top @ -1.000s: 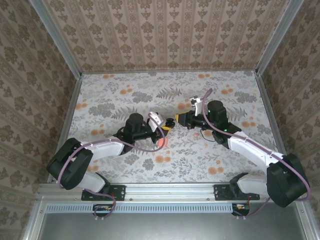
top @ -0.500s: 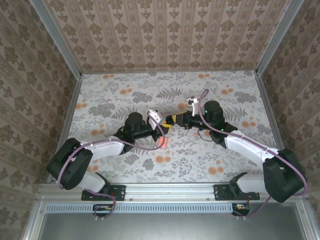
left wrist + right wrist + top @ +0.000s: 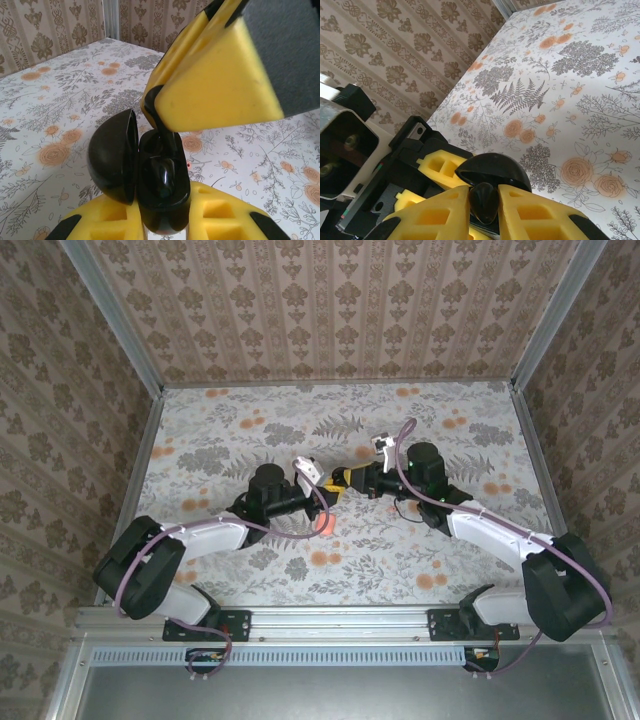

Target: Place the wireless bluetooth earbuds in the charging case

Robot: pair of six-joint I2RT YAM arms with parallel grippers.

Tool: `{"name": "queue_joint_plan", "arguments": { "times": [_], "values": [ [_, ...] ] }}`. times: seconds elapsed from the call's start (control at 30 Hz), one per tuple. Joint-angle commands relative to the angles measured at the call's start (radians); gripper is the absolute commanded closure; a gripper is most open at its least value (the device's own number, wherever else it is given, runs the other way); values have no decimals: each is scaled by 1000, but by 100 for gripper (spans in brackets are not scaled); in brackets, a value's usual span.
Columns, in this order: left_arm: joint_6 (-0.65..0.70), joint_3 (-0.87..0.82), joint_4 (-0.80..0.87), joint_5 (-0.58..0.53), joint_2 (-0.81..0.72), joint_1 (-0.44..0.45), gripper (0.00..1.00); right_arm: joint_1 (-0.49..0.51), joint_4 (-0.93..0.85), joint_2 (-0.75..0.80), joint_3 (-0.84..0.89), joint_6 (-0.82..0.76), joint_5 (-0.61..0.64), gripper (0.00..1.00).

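Observation:
My left gripper (image 3: pixel 162 222) is shut on the charging case (image 3: pixel 162 192), which here is a glossy black shell. Its hinged lid (image 3: pixel 112 155) stands open to the left. One black earbud (image 3: pixel 167 177) lies seated in the case's open cavity. My right gripper (image 3: pixel 484 195) is shut on a second black earbud (image 3: pixel 485 202), right above the case's mouth. In the left wrist view that earbud's stem (image 3: pixel 161 122) reaches down from the right gripper's yellow finger (image 3: pixel 210 85) to the case's mouth. From above, both grippers meet at the case (image 3: pixel 335 488) mid-table.
A small salmon-pink squarish object (image 3: pixel 323 525) shows on the floral table (image 3: pixel 430 420) just below the left gripper. Patterned walls close the table in at the back and on both sides.
The right gripper has moved left with its earbud, from a short gap away to right against the case held by the left gripper. The left arm has stayed put.

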State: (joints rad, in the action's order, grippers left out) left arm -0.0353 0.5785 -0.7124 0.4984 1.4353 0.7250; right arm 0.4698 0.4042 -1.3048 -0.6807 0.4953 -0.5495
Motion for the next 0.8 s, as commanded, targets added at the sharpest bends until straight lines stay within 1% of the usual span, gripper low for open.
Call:
{"name": "queue_joint_plan", "arguments": {
  "times": [0.0,0.27,0.47,0.57,0.77],
  "values": [
    [-27,34,-52,21,-36,-4,90,6,33,-11,10,0,22,79],
    [-32,35,-56,17,-50,-4,90,6,29,-20,5,-10,16,79],
    [-25,41,-49,16,-59,-4,90,6,16,1,16,-14,31,66],
    [-20,43,-40,16,-65,-4,90,6,4,12,9,-19,36,64],
    [-17,40,-30,22,-76,-4,91,3,-29,48,-12,-32,39,55]
  ]
}}
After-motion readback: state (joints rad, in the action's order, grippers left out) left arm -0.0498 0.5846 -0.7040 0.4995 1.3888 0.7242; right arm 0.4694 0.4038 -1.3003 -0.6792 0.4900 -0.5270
